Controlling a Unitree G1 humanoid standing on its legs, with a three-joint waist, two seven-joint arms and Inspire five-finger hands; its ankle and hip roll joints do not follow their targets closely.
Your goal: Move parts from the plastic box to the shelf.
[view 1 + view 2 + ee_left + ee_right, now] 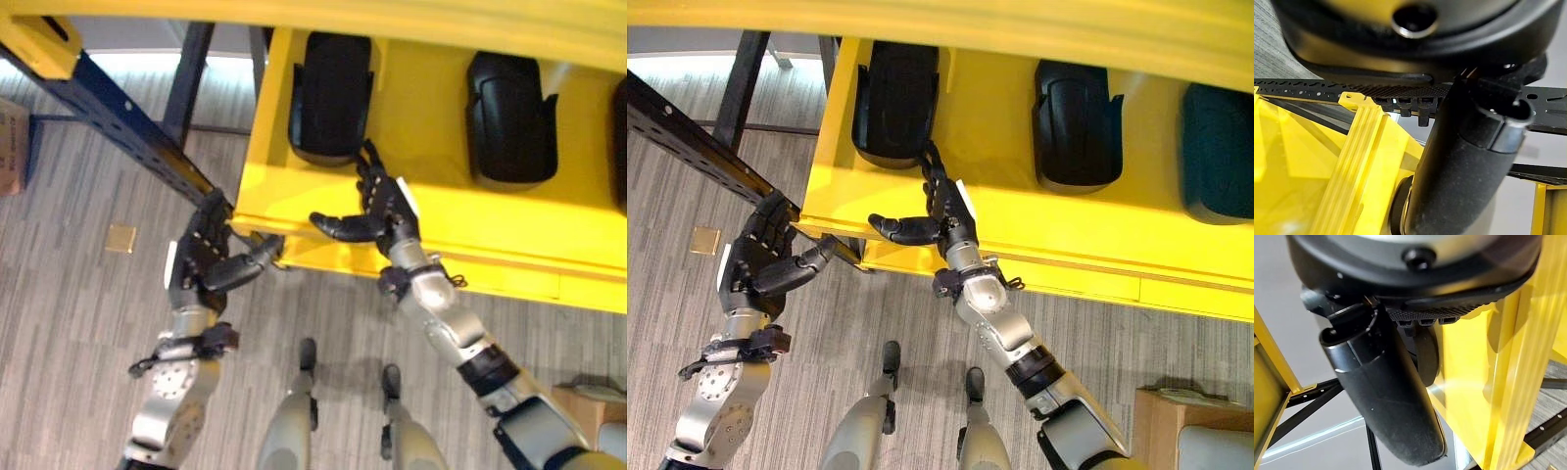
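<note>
left eye view: my right hand [384, 211] reaches over the front edge of the yellow shelf [294, 201], fingers straight and released, tips at the lower edge of the nearest black part [331, 96], thumb stuck out sideways, holding nothing. my left hand [209, 257] sits at the shelf's near left corner, fingers loosely extended along the outside edge, thumb pointing at the corner; it grasps nothing that i can see. a second part [511, 117] lies further right on the shelf, well apart from both hands. the dark shelf rail [118, 116] runs off to my left, at the shelf corner

risks as i judge them: the part looks smooth and rounded, so a one-handed pinch at its edge could slip and drop it back. my left hand is close to the corner; pushing there would press on the shelf. swinging a part leftward could knock it against the rail
</note>
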